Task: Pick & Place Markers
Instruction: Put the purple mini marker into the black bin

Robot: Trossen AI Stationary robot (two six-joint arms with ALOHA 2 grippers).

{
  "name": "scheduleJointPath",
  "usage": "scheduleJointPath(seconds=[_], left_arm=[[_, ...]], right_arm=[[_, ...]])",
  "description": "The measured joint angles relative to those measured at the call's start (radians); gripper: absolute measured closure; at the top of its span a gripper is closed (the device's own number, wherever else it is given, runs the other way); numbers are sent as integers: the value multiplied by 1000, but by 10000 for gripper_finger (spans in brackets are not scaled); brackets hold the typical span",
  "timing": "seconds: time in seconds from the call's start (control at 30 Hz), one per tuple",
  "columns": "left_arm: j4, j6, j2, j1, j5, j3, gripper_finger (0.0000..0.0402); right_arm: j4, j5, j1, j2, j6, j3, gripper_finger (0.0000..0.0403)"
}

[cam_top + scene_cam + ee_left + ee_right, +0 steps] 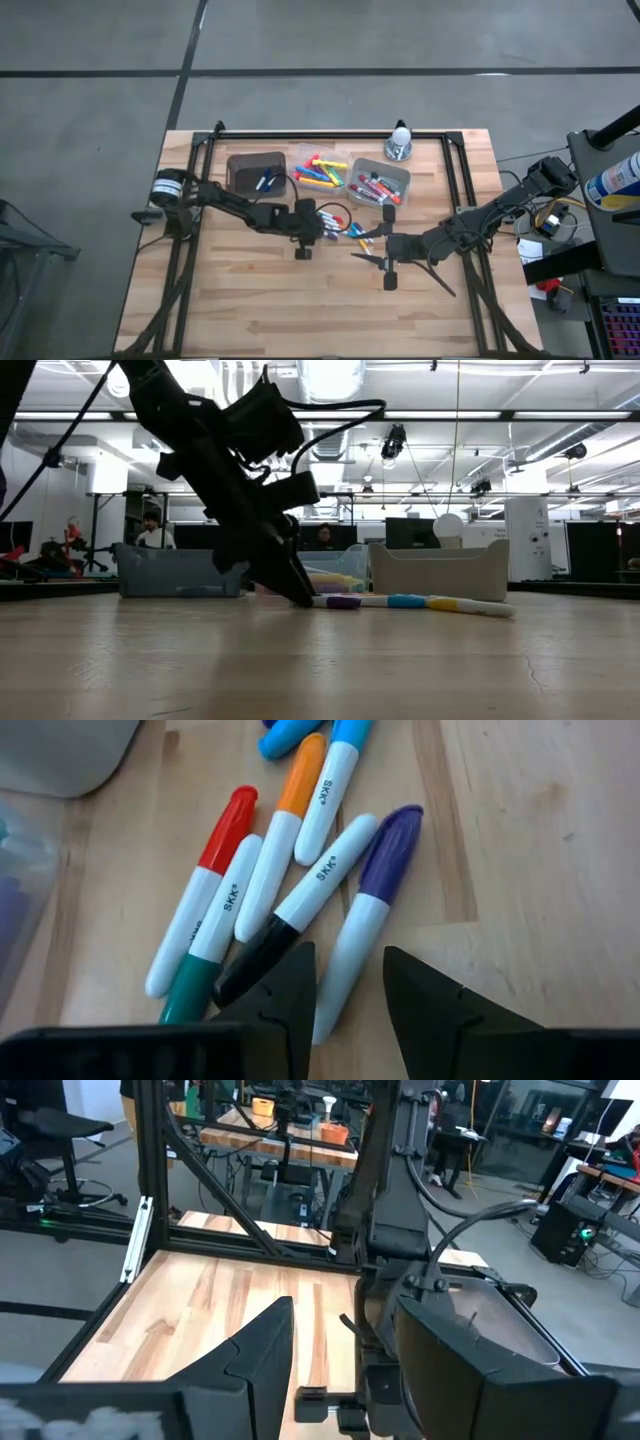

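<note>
Several white-bodied markers lie flat in a loose bunch on the wood in the left wrist view: a purple-capped marker [392, 850], a black-capped marker [258, 952], and red, orange, green and blue ones. My left gripper [350, 992] is open and low over this bunch [336, 224]. Its fingers stand on either side of the purple-capped marker's white barrel. In the low view a fingertip [300, 596] reaches table level beside the markers [400, 601]. My right gripper [366, 258] hovers open just right of the bunch, holding nothing. My left gripper comes from above, slanting, with its fingers across the purple-capped marker's white barrel [345, 960], which lies flat on the table. One finger [285, 985] overlaps the black cap's end. Whether either finger touches a marker, I cannot tell.
A dark bin [257, 172] holding a blue marker sits toward the far left. A clear bin [378, 182] holds red markers, and neon markers [320, 172] lie between the two bins. A small lamp-like object [400, 141] stands at the far edge. Bare wood [300, 300] fills the near half.
</note>
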State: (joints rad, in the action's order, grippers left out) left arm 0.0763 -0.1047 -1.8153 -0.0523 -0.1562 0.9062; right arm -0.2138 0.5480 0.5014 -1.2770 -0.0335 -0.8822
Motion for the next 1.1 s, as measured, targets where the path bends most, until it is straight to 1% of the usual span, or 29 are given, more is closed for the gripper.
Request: scheduleJointPath(seconds=[0.13,0.27,0.33,0.43,0.57,0.63,0.77,0.87,1.1], left_arm=[[-1,1,0,3,4,0,282],[-18,30,0,7,73,0,284],[-35,52,0,7,78,1,292],[-50,74,0,6,89,1,320],[-57,74,0,5,94,1,374],[-61,72,2,5,93,1,387],[-72,77,6,5,93,4,380],[-129,81,28,1,94,13,379],[-304,110,157,1,77,18,383]], right_arm=[[0,0,0,0,0,0,236],[0,0,0,0,0,0,236],[0,0,0,0,0,0,236],[0,0,0,0,0,0,236],[0,0,0,0,-1,0,236],[0,0,0,0,-3,0,236],[0,0,0,0,-4,0,236],[0,0,0,0,-4,0,236],[-1,0,0,0,-4,0,236]])
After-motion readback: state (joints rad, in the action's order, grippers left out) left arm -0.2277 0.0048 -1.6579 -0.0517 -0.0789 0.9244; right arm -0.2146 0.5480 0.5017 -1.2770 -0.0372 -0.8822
